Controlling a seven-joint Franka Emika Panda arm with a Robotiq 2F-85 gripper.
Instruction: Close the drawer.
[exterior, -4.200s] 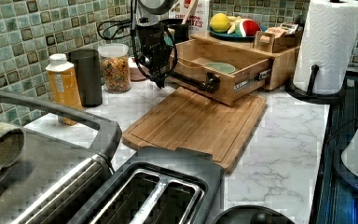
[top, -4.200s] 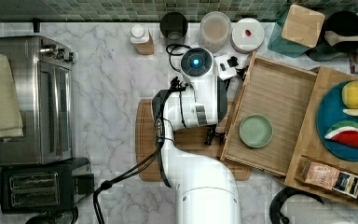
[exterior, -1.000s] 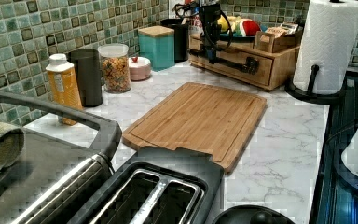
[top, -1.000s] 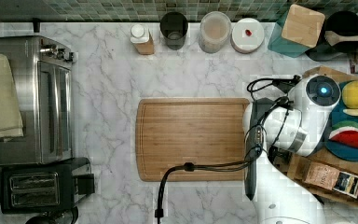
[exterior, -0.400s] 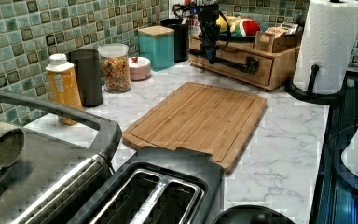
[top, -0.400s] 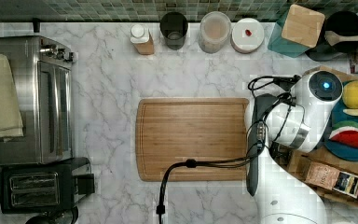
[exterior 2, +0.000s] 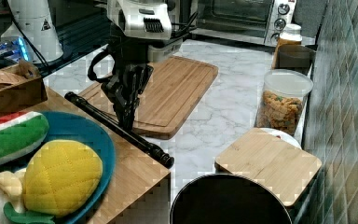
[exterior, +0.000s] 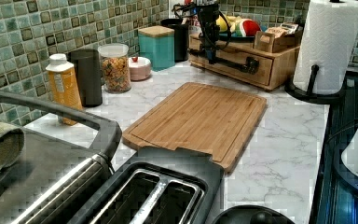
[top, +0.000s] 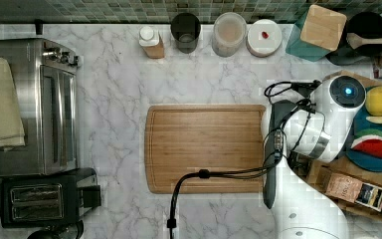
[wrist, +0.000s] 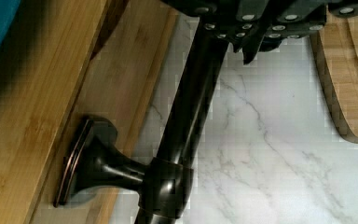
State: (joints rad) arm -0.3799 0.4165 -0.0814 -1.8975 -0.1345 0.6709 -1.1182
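Observation:
The drawer (exterior: 242, 63) sits pushed into its wooden shelf unit, its front flush with the frame in the left view. A long black handle bar (exterior 2: 121, 128) runs across the drawer front (wrist: 116, 93), standing off it on a dark post (wrist: 102, 163). My gripper (exterior 2: 127, 114) points down with its fingers shut together, the tips resting against the counter side of the bar (wrist: 191, 116). In the wrist view the gripper (wrist: 249, 46) sits beside the bar, not around it. The left view has the gripper (exterior: 211, 50) at the drawer front.
A wooden cutting board (top: 206, 147) lies on the marble counter just in front of the drawer. A blue plate (top: 378, 159) with toy fruit rests on the shelf top. Jars and a teal canister (exterior: 156, 44) line the tiled wall; a paper towel roll (exterior: 328, 46) stands beside the unit.
Four seconds ago the drawer stood open over the cutting board with a green bowl inside; it has since slid fully in with my gripper against its front. In the last second nothing visibly moved.

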